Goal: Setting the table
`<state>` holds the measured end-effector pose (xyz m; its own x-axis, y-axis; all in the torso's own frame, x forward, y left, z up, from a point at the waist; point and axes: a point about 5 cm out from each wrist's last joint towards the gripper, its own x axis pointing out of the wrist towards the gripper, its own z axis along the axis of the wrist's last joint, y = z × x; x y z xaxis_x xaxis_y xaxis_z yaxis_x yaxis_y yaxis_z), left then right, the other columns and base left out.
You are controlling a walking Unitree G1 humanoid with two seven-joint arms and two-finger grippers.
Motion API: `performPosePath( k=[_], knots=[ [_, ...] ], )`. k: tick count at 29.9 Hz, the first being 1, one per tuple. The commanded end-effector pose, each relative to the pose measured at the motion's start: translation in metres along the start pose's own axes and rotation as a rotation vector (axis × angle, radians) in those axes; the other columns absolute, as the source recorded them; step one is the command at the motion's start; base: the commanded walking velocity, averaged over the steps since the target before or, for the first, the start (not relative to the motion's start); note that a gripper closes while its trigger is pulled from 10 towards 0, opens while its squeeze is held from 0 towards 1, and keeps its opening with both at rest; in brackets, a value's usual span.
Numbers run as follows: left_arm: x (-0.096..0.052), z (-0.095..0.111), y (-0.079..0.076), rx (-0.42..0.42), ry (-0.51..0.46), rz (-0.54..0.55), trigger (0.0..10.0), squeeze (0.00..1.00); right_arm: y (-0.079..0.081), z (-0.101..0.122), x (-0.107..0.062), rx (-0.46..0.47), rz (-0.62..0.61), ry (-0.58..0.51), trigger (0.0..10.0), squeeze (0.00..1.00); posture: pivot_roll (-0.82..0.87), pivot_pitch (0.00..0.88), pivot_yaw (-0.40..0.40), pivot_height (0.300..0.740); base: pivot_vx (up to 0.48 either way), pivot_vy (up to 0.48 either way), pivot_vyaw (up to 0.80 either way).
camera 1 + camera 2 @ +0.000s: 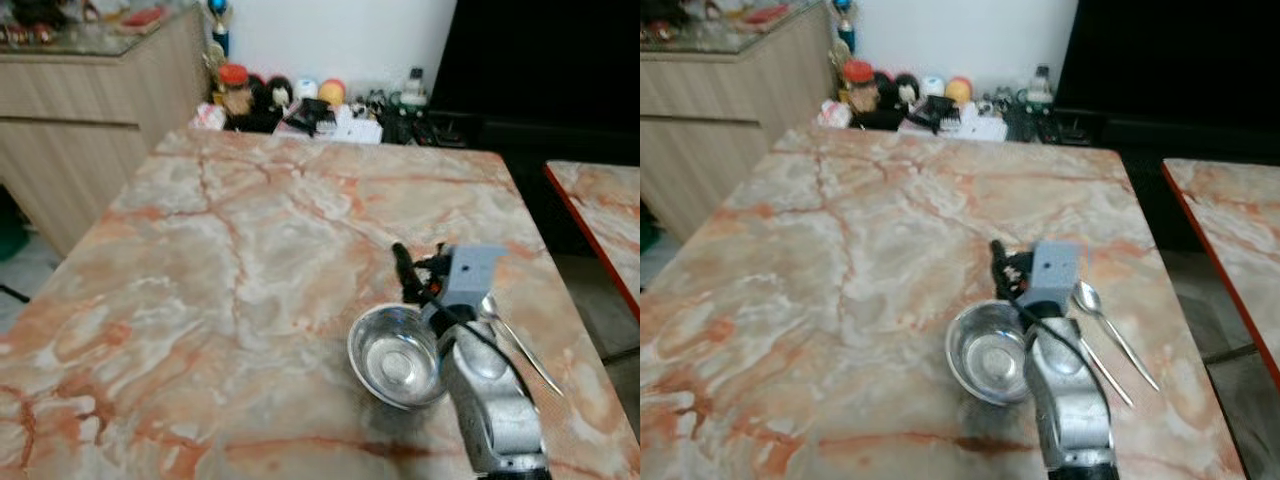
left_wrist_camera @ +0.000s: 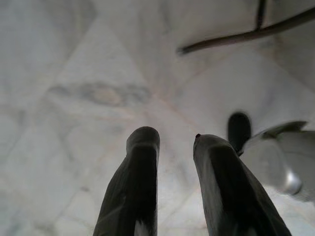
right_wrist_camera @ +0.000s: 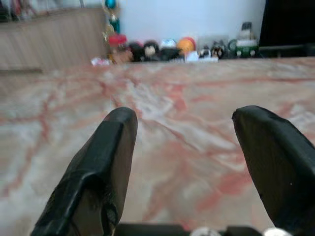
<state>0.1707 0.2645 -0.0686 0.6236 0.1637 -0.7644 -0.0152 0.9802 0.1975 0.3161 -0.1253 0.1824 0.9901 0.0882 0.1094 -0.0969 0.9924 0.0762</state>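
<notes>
On the marble table (image 1: 230,260), toward five o'clock from its middle, sat a steel bowl (image 1: 395,358), with a spoon (image 1: 1110,330) lying just beside it at three o'clock. The right gripper (image 3: 184,162) hovered above the bowl's far rim, its fingers spread wide and empty, pointing toward twelve o'clock. The left gripper (image 2: 174,167) hung over pale floor, its fingers a narrow gap apart, holding nothing. By my reading, bowl and spoon were already placed, and the place setting looked partly done. Next would likely call for drawing the right arm clear without nudging the bowl.
</notes>
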Motion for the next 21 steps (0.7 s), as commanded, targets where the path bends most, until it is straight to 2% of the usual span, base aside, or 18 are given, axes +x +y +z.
performPosePath(
  k=[1,4,8,10,11,13,14,18,21],
  knots=[
    [-0.003,-0.012,-0.002,0.006,0.038,-0.004,10.0,0.0,-0.006,0.002,-0.01,0.021,-0.047,0.007,10.0,0.0,-0.03,0.125,0.017,0.74,0.0,0.0,0.0],
    [-0.003,-0.014,-0.002,0.006,0.042,-0.005,10.0,0.0,-0.004,0.004,-0.016,0.031,-0.056,0.009,10.0,0.0,-0.03,0.125,0.016,0.74,0.0,0.0,0.0],
    [-0.004,-0.016,-0.003,0.009,0.049,-0.01,10.0,0.0,0.001,0.003,-0.031,0.087,-0.084,0.059,10.0,0.0,-0.03,0.129,0.014,0.74,0.0,0.0,0.0],
    [-0.004,-0.016,-0.003,0.009,0.048,-0.011,10.0,0.0,-0.002,-0.002,-0.04,0.172,-0.206,0.149,10.0,0.0,-0.04,0.136,0.011,0.74,0.0,0.0,0.0],
    [-0.004,-0.015,-0.003,0.01,0.048,-0.011,10.0,0.0,-0.002,-0.003,-0.042,0.204,-0.237,0.17,10.0,0.0,-0.04,0.136,0.011,0.74,0.0,0.0,0.0],
    [-0.003,-0.014,-0.003,0.016,0.046,-0.011,10.0,0.0,0.003,-0.007,-0.05,0.35,-0.283,0.247,10.0,0.0,-0.04,0.151,0.008,0.74,0.0,0.0,0.0],
    [-0.003,-0.013,-0.003,0.02,0.046,-0.011,10.0,0.0,0.006,-0.007,-0.053,0.387,-0.288,0.261,10.0,0.0,-0.04,0.151,0.008,0.74,0.0,0.0,0.0],
    [-0.002,-0.011,-0.003,0.029,0.039,-0.014,10.0,0.0,0.013,-0.005,-0.062,0.423,-0.3,0.298,10.0,0.0,-0.04,0.161,0.008,0.74,0.0,0.0,0.0],
    [-0.002,-0.011,-0.003,0.029,0.041,-0.015,10.0,0.0,0.021,-0.005,-0.067,0.441,-0.258,0.353,10.0,0.0,-0.05,0.169,0.01,0.74,0.0,0.0,0.0]
  ],
)
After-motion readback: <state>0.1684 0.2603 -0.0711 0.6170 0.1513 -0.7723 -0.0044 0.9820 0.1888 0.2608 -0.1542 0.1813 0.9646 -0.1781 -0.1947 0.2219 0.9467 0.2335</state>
